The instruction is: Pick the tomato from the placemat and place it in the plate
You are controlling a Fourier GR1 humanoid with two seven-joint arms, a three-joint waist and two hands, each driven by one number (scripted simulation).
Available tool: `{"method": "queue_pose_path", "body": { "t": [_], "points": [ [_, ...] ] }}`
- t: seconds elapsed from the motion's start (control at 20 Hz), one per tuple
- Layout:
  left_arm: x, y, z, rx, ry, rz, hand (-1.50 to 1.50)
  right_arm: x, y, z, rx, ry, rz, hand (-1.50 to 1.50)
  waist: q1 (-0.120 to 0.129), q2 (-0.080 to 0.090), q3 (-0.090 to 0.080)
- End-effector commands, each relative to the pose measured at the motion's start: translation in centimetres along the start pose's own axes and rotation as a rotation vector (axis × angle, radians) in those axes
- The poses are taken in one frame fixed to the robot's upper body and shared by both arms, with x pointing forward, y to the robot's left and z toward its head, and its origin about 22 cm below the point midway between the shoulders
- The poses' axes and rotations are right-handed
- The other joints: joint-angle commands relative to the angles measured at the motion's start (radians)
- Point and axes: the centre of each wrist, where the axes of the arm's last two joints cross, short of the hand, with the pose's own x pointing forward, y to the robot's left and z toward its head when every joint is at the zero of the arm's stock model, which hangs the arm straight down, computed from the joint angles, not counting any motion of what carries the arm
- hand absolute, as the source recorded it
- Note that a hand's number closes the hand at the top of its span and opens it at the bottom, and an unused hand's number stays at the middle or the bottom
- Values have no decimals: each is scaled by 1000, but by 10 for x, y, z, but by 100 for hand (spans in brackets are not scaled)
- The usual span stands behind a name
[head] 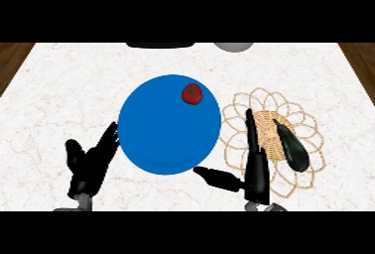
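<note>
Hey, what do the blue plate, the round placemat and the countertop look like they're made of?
Plate: probably glazed ceramic or plastic. It is a uniform blue and smooth with no pattern, so the look leaves it open.
Placemat: looks like woven wicker or straw, with tan strands, a tight centre and an open looped border.
Counter: seems to be marble or similar stone, white with faint reddish veins.

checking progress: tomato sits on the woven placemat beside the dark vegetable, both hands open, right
No. The head view shows the tomato on the blue plate, not the placemat. The dark vegetable lies on the placemat, and the left hand and right hand are both open.
</note>
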Motion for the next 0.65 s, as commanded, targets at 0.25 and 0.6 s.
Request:
{"method": "queue_pose_path", "body": {
  "t": [0.25,0.6],
  "points": [
    [-3,6,19,0,11,4,0,-16,-12,79,67,16,105,-150,3,-1,-2],
    [0,7,6,2,13,12,0,-13,-41,108,63,34,116,-150,-1,0,-2]
  ]
}}
